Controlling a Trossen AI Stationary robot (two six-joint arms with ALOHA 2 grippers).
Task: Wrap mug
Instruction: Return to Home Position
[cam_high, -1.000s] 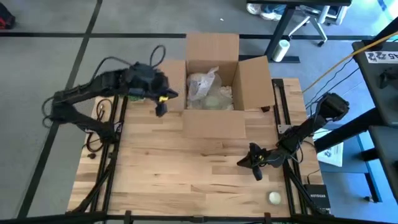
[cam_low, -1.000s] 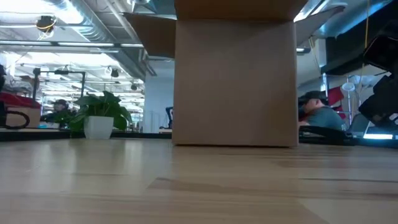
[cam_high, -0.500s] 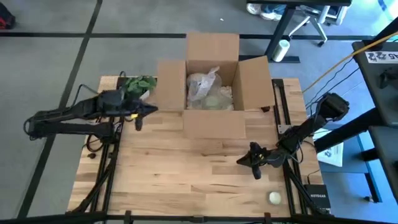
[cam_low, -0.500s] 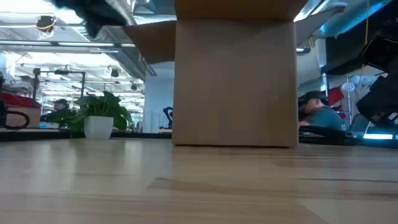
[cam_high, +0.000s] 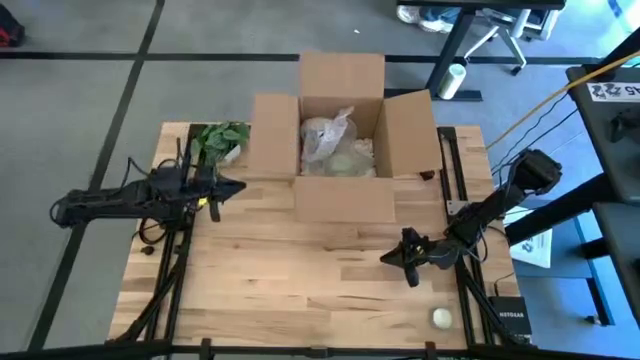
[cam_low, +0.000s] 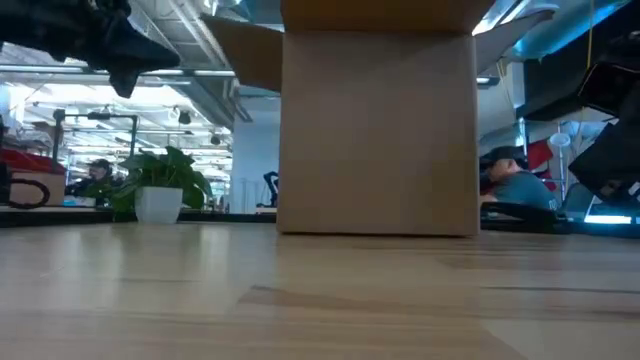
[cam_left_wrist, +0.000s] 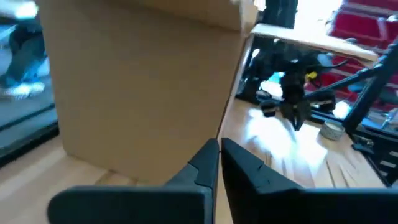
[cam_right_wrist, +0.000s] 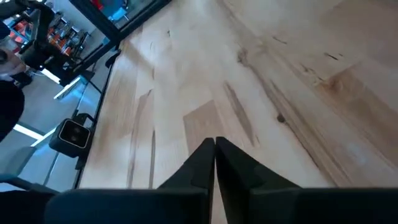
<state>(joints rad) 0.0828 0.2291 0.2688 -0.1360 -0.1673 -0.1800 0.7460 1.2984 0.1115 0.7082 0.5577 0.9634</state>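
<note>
Two arms stretch inward, left pincer (cam_high: 236, 186) and right pincer (cam_high: 388, 260) closed.

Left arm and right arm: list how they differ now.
The left arm reaches in over the table's left edge beside the plant; the right arm sits at the right edge, nearer the front. The left arm's jaws face the cardboard box; the right arm's face bare wood. Both have jaws shut, empty.

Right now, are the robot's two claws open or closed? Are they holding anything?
Left gripper: closed, holding nothing.
Right gripper: closed, holding nothing.
</note>
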